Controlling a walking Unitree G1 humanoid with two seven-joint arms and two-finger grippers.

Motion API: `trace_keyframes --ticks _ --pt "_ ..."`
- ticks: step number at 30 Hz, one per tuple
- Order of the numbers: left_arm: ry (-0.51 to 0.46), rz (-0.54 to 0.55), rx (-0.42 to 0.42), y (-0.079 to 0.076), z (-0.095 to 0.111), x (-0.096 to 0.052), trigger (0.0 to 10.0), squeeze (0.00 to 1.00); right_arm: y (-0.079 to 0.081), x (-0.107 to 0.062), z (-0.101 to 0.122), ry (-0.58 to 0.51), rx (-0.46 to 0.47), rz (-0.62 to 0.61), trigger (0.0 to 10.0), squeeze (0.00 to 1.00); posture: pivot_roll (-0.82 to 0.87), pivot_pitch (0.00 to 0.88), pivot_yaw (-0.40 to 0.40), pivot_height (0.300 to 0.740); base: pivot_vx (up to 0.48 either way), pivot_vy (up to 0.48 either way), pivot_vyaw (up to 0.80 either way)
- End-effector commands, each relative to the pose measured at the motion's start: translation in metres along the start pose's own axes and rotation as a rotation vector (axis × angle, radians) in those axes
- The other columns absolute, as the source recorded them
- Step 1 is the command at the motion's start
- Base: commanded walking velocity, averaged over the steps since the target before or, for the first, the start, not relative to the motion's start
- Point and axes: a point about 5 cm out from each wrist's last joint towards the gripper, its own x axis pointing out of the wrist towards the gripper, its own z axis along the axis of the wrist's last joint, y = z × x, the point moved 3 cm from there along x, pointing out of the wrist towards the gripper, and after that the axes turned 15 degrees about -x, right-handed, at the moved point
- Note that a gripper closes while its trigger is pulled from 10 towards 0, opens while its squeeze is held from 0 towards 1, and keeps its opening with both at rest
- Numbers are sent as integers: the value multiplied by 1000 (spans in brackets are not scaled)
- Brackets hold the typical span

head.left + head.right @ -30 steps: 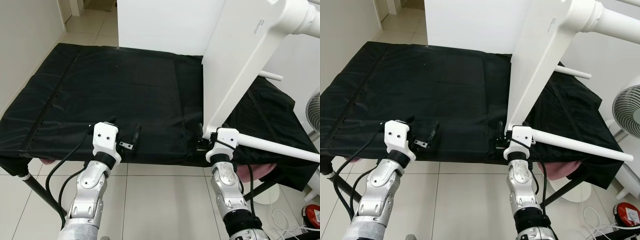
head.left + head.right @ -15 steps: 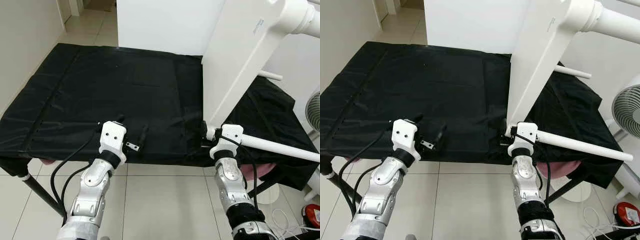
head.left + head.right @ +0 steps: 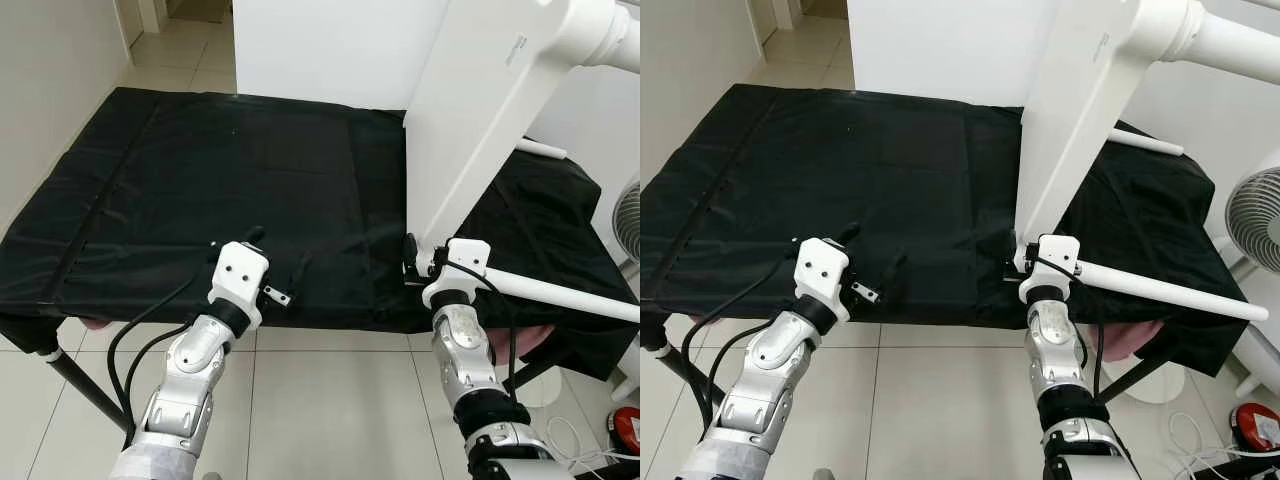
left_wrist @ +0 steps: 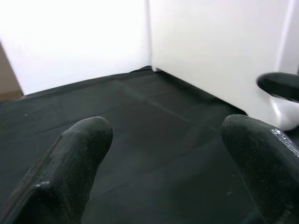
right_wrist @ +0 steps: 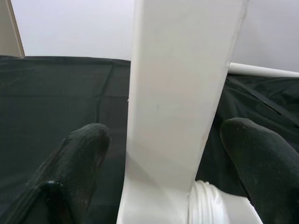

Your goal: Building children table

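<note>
Looking down through my left eye, I see a worktop [image 3: 180,190] draped in black cloth, with a white children's table panel [image 3: 480,120] standing on edge at its right side, tilted, a round white leg [image 3: 560,295] jutting from its lower corner toward the right. My left gripper [image 3: 285,280] sits over the near edge of the cloth, well apart from the panel. My right gripper [image 3: 410,262] is at the panel's lower corner, just beside the leg joint.

From my right eye, a fan [image 3: 1252,222] stands on the tiled floor [image 3: 930,400] to the right.

Along my left wrist, my fingers [image 4: 74,158] are spread apart over bare black cloth, holding nothing.

Along my right wrist, my fingers [image 5: 79,154] stand apart on either side of the panel's edge; I cannot tell whether they press on it.
</note>
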Motion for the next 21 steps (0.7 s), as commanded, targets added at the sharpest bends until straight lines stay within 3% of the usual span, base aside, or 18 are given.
trace_keyframes --ticks 1,21 --pt "19 -25 0 -4 -2 -1 10000 0 -4 2 -1 3 8 -10 10000 0 -6 0 -39 740 0 0 0" --pt "29 -23 16 -3 5 -3 10000 0 0 21 3 13 35 -4 10000 0 12 0 -13 740 0 0 0"
